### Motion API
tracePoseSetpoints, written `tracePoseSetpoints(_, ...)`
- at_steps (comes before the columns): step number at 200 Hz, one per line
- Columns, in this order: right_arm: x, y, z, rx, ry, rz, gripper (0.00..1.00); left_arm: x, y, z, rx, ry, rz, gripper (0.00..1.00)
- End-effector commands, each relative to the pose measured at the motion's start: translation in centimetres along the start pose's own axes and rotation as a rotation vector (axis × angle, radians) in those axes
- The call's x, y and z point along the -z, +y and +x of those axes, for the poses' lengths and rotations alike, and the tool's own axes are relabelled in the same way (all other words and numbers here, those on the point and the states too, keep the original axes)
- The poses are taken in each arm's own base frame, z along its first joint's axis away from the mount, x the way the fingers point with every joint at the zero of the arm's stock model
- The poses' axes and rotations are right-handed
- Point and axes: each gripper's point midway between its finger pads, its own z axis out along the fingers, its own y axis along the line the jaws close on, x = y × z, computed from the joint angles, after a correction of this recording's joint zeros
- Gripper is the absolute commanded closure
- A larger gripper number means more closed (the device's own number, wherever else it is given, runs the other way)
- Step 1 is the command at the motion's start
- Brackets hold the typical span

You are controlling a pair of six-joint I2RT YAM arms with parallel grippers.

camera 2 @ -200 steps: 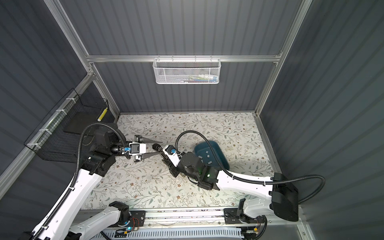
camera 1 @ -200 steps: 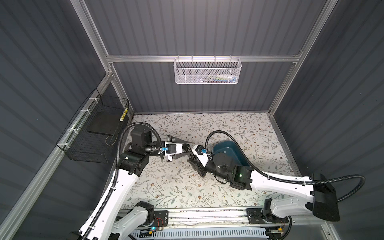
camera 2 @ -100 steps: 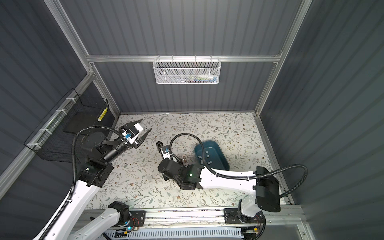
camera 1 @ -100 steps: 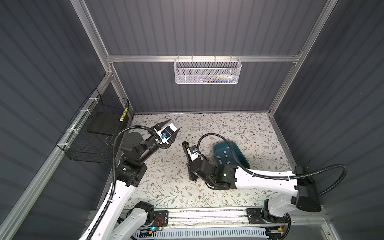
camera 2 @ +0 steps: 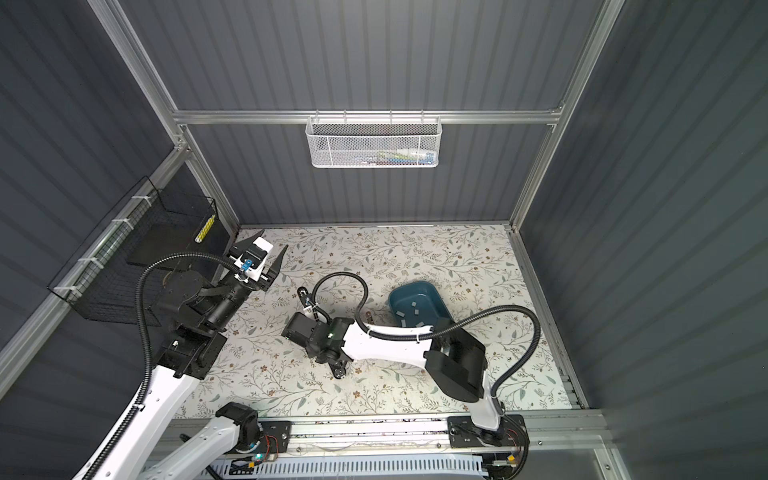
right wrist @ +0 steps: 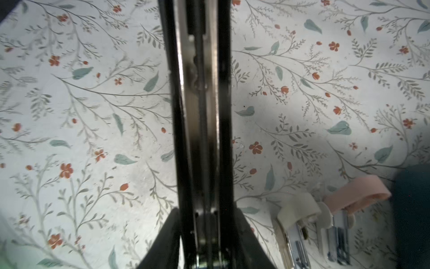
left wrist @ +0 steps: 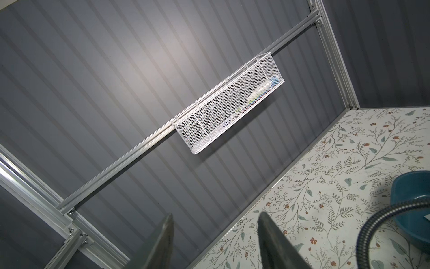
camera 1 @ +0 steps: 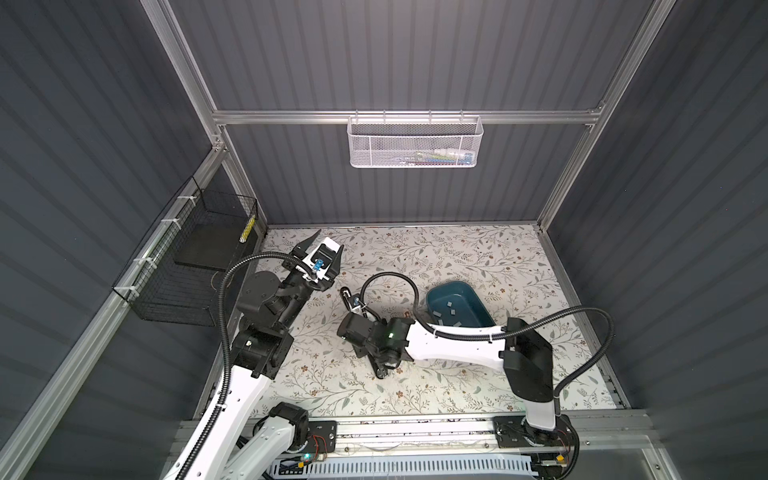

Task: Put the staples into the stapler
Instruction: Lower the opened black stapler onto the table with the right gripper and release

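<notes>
1. A black wire basket (camera 1: 187,270) hangs on the left wall.
2. Just right of it, the left gripper (camera 1: 330,240) is raised over the rear left corner of the floral table (camera 1: 457,257) and tilted up toward the rear wall. Its jaws stand well apart and hold nothing.
3. Near the table's middle, the right arm (camera 1: 449,343) bends low. In its wrist view the right gripper (right wrist: 206,213) is clamped on the stapler (right wrist: 200,104), its jaws parted only by the stapler's width. A bright metal channel runs between the stapler's black sides.
4. Near the stapler lie keys (right wrist: 299,208) with cream and pink caps.
5. Furthest right, the staples (camera 1: 451,306) lie loose in the teal tray (camera 1: 471,300), apart from the stapler.
</notes>
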Motion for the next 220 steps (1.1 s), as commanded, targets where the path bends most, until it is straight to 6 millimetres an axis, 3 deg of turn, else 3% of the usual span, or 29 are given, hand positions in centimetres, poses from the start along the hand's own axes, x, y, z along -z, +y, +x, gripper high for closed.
tracePoseSetpoints(1, -1.5, -0.8, -0.2, -0.011, 0.055, 0.026, 1.00, 0.1, 0.8, -0.5, 0.010, -0.013, -0.031, 0.42)
tracePoseSetpoints(47, -5.1, -1.3, 1.2, -0.045, 0.117, 0.011, 0.99, -0.2, 0.2, -0.5, 0.014, -0.012, 0.008, 0.41)
tracePoseSetpoints(96, -6.8, -0.8, 1.8, -0.059, 0.125, -0.018, 0.91, -1.0, -0.5, -0.3, 0.051, 0.007, 0.054, 0.39)
tracePoseSetpoints(130, -7.7, -0.7, 2.1, -0.075, 0.137, -0.045, 0.88, -2.0, -1.0, -0.3, 0.111, 0.021, 0.100, 0.27)
tracePoseSetpoints(157, -7.2, -0.7, 1.7, -0.072, 0.118, -0.059, 0.78, -3.0, -0.2, 0.3, 0.170, 0.068, 0.069, 0.19)
tracePoseSetpoints(166, -6.7, -0.7, 1.5, -0.072, 0.108, -0.071, 0.74, -3.2, 0.1, 0.2, 0.193, 0.073, 0.059, 0.13)
tracePoseSetpoints(173, -6.2, -0.4, 0.9, -0.078, 0.086, -0.090, 0.70, -3.4, 0.0, 0.1, 0.207, 0.070, 0.066, 0.01)
tracePoseSetpoints(186, -5.4, -0.5, 0.4, -0.081, 0.065, -0.106, 0.62, -3.5, 0.1, -0.1, 0.238, 0.069, 0.069, 0.01)
tracePoseSetpoints(220, -2.6, -1.0, -0.9, -0.084, 0.007, -0.126, 0.50, -4.7, 2.6, -0.2, 0.420, 0.149, -0.027, 0.01)
